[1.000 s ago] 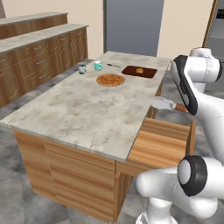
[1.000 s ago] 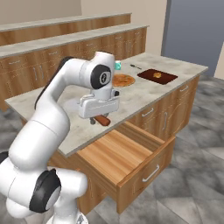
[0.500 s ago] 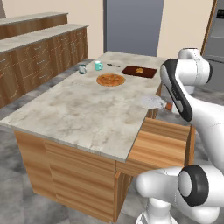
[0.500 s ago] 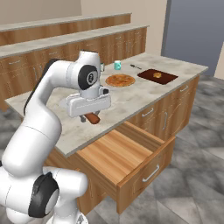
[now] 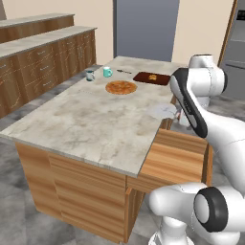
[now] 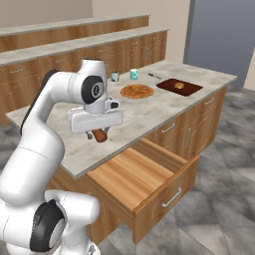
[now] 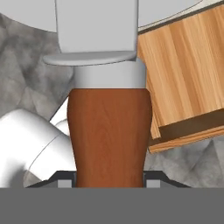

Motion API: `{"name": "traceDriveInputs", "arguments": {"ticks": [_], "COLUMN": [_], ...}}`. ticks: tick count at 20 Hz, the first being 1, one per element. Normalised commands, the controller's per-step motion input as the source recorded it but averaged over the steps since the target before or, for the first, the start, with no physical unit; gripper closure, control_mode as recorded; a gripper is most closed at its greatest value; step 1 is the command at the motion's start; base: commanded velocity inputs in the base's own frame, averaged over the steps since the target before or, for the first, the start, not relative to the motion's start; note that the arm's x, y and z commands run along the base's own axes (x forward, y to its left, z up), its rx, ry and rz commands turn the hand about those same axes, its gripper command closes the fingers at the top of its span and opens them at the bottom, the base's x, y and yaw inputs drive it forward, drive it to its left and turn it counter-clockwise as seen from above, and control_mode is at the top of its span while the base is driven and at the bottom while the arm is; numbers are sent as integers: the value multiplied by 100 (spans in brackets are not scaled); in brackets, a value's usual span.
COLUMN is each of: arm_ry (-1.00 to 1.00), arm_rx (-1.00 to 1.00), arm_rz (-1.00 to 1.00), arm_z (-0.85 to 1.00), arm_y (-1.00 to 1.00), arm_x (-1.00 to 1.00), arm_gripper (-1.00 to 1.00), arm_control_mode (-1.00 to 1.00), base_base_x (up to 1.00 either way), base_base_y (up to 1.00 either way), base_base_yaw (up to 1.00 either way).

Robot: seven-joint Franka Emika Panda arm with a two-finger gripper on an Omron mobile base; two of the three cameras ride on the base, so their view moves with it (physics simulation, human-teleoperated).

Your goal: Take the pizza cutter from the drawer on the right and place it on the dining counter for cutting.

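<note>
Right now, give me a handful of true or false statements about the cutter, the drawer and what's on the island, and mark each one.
1. The tool grips the pizza cutter by its brown handle. True.
2. The drawer is pushed shut. False: it stands pulled out.
3. A pizza lies on the dining counter. True.
4. The pizza cutter lies inside the drawer. False: it is held above the counter's edge.

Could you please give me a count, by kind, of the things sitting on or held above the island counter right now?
Cups: 2, a teal cup and a grey cup
Pizza: 1
Dark cutting board: 1
Small dark utensil: 1
Pizza cutter, held in the gripper: 1
Total: 6
</note>
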Motion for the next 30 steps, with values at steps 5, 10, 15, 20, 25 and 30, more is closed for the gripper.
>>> {"name": "traceDriveInputs", "arguments": {"ticks": [5, 10, 15, 20, 25, 30], "arm_ry": [0, 0, 0, 0, 0, 0], "arm_rx": [0, 0, 0, 0, 0, 0], "arm_rz": [0, 0, 0, 0, 0, 0], "arm_z": [0, 0, 0, 0, 0, 0], "arm_y": [0, 0, 0, 0, 0, 0], "arm_x": [0, 0, 0, 0, 0, 0], "arm_gripper": [100, 100, 100, 100, 100, 100], "arm_control_mode": [100, 100, 100, 100, 100, 100], "base_base_x": [-52, -22, 0, 9, 58, 94], "base_base_y": [-88, -96, -52, -25, -7, -10], "base_base_yaw": [-4, -22, -54, -72, -49, -16]}}
